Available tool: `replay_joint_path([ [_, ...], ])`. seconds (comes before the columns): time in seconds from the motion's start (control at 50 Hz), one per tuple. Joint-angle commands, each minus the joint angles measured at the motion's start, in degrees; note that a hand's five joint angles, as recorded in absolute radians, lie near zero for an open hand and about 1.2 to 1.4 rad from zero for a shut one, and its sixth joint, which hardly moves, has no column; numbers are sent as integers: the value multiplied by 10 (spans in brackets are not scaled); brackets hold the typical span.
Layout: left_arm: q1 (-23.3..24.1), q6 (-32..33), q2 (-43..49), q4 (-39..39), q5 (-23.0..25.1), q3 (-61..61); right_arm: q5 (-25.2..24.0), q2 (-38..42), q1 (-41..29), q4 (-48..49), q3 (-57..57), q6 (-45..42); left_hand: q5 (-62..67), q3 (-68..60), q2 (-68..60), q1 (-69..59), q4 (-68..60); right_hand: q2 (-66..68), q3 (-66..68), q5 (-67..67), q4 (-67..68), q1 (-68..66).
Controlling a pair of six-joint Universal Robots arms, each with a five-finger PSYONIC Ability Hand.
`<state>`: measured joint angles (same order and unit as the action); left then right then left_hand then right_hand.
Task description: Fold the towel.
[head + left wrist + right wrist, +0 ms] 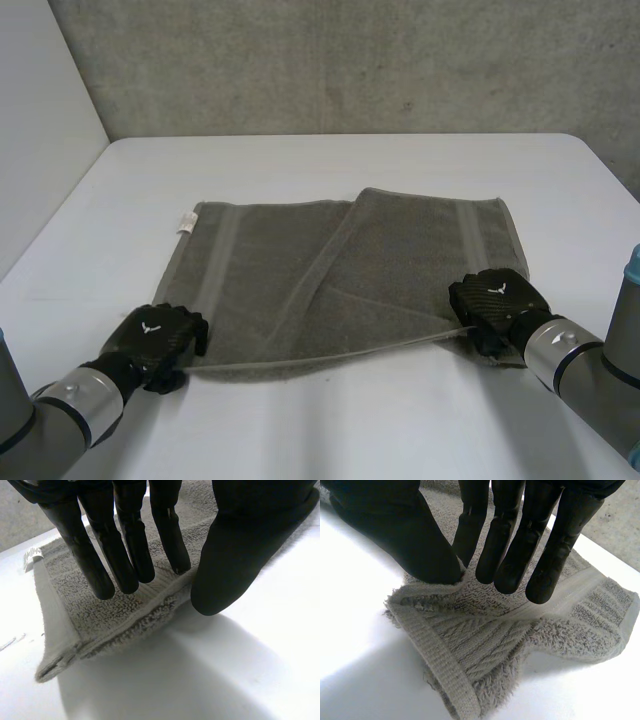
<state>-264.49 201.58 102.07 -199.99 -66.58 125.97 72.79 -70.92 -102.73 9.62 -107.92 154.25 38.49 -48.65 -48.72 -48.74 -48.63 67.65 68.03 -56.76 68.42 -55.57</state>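
Soft, limp towel [260, 280] lies on the surface [330, 430]. The left hand [160, 340] and right hand [500, 300] each pinch its near edge at a corner between fingers [130, 555] and thumb. It is likely light and should sag between them, so grip the hems.

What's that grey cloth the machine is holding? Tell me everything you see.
It is a grey-brown terry towel with flat woven bands and a white label at its far left corner. It lies on the white table, its right part folded over at a slant. The left hand pinches its near left corner, the right hand its near right corner, the near edge raised between them.
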Motion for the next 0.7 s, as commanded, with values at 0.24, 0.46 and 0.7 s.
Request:
replay_joint_path([
  [0.24,0,1,28,-12,0,-20,1,-2,1,0,0,0,315,-314,-313,-313,-314,124,120,-132,116,-244],
  [0.46,13,-5,-95,-25,-16,-20,3,-9,-1,-3,0,-1,315,-314,-313,-313,-314,124,120,-132,116,-244],
  [0.7,13,-4,-146,-39,-17,-27,3,-26,1,-42,23,74,315,-314,-313,-313,-314,-288,-292,279,-296,167],
])
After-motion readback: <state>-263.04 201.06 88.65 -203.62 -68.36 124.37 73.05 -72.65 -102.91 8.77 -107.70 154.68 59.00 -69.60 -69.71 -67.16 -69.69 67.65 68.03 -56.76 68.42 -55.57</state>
